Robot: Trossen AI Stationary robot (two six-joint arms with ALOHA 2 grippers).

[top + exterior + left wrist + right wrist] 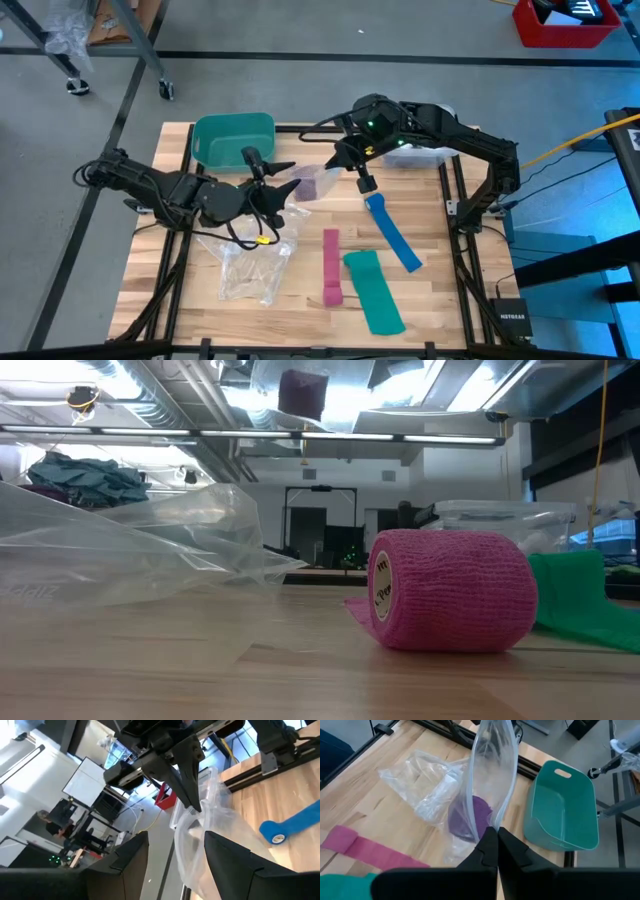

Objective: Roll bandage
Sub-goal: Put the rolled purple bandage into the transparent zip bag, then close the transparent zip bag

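The purple bandage [469, 817], a stubby roll, lies inside a clear plastic bag [492, 767] held up above the table between my two grippers. It also shows in the high view [310, 184] and high up in the low view [303, 395]. My right gripper [496, 831] is shut on the bag; it also shows in the high view [340, 163]. My left gripper [175, 845] is open, one finger on either side of the bag's upper part; it also shows in the high view [285, 188]. My right gripper pinches the clear bag's upper edge [491, 822] between its two shut fingers, coming from the table's right and slanting down. The bag hangs slack away from the fingers, clear of the table, with the purple roll inside it. My left gripper: I cannot tell whether its fingers touch the bag.
A teal bin [235, 140] stands at the far left. Loose clear bags [250, 268] lie near the left. A pink strip with a rolled end [332, 268], a green strip [372, 290] and a blue strip [392, 232] lie on the near right. A clear box [425, 155] stands behind my right arm.
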